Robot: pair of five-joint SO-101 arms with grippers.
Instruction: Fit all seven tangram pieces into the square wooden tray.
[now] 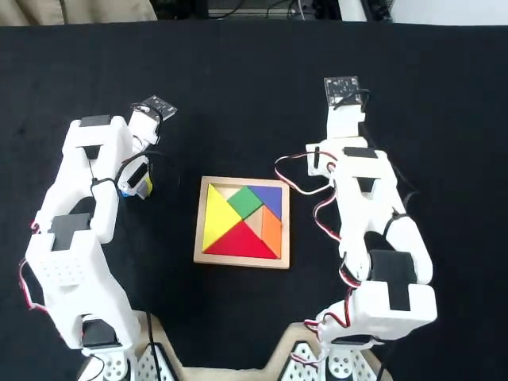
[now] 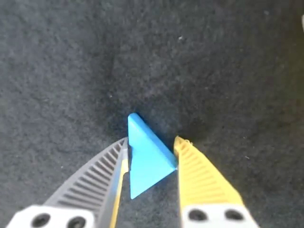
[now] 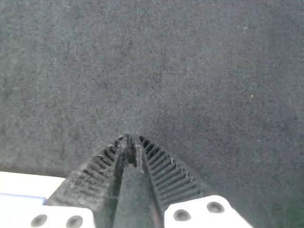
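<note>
Grip confirmed on the left side: the left gripper (image 2: 152,142) is clamped on a blue triangle (image 2: 145,161), with the grey finger (image 2: 102,166) on one edge and the yellow finger (image 2: 197,175) on the other. Whether the piece rests on the black cloth (image 2: 199,61) or hangs just above it cannot be told. The right gripper (image 3: 129,142) is closed tight, ribbed finger against finger, over the cloth.

In the high view, the square wooden tray (image 1: 199,230) lies between the two arms. It holds a yellow triangle (image 1: 216,216), red triangle (image 1: 242,240), green square (image 1: 246,201), orange piece (image 1: 272,228) and violet piece (image 1: 272,196). The left gripper sits near the tray's upper left corner, apart from it. Beyond the cloth's far edge lie beige fabric (image 1: 79,9) and dark cables (image 1: 238,8).
</note>
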